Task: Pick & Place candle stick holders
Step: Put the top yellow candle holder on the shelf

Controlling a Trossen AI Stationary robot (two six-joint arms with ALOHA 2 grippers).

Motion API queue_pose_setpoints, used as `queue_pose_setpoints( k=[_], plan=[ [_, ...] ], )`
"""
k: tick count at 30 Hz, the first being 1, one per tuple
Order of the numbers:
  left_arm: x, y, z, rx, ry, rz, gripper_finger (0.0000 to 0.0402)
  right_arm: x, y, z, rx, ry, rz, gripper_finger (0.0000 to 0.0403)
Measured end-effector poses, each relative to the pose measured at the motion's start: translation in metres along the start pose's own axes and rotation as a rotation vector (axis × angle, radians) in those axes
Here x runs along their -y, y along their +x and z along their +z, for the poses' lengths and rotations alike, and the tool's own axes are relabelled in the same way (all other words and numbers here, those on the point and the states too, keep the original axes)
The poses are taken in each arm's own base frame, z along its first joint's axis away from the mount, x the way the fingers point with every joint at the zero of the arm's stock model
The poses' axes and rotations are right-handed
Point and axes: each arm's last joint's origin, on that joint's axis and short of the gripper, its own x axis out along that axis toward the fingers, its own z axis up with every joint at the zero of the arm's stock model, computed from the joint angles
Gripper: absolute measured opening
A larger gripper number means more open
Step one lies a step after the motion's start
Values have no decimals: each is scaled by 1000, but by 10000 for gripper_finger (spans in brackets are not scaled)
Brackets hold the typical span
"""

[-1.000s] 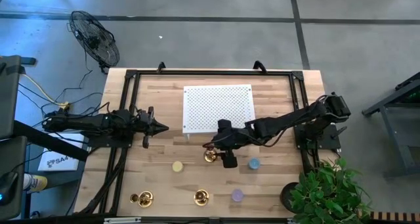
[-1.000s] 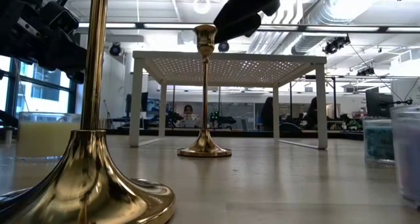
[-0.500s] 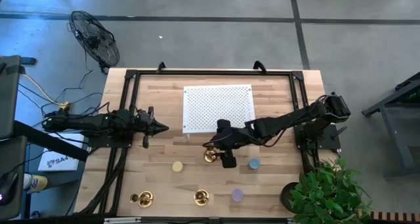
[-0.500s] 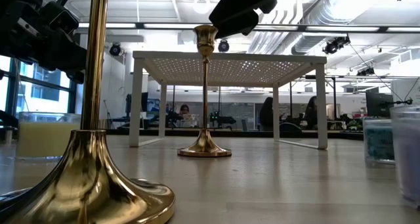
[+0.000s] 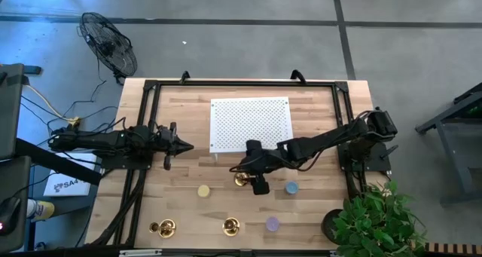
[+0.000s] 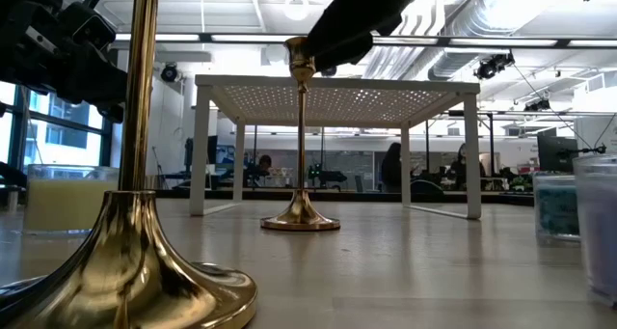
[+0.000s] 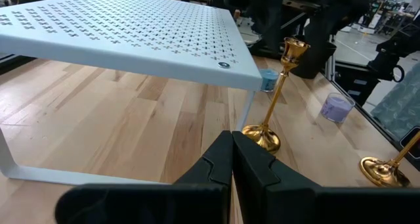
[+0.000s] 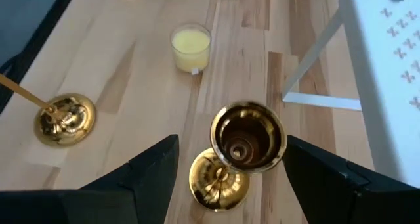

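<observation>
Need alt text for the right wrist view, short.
The open right gripper hangs over an upright brass candle stick holder, whose cup sits between the two dark fingers. On the wooden table beyond stand a yellow candle, another brass holder base and a white perforated shelf.

table [image 5: 316, 106]: wood | on it: white rack [image 5: 250, 124], three candle stick holders [image 5: 241, 179], three candles [image 5: 203, 191]

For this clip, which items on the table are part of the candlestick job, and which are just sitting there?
Part of the job:
- middle candlestick, cup between the open right gripper fingers
- front-left candlestick
- front-centre candlestick

Just lying about:
- yellow candle
- blue candle
- purple candle
- white perforated stand
- left gripper, shut and waiting at the table's left
</observation>
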Motion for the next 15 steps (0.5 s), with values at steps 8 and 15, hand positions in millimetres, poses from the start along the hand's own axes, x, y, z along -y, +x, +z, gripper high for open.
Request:
queue_pose_setpoints(
  k=[8, 15],
  plan=[
    [0, 0, 0, -1, 0, -1, 3, 2, 0, 3, 33, 6, 0, 258],
    [0, 0, 0, -1, 0, -1, 3, 7, 1, 3, 26, 15, 13, 211]
  ],
)
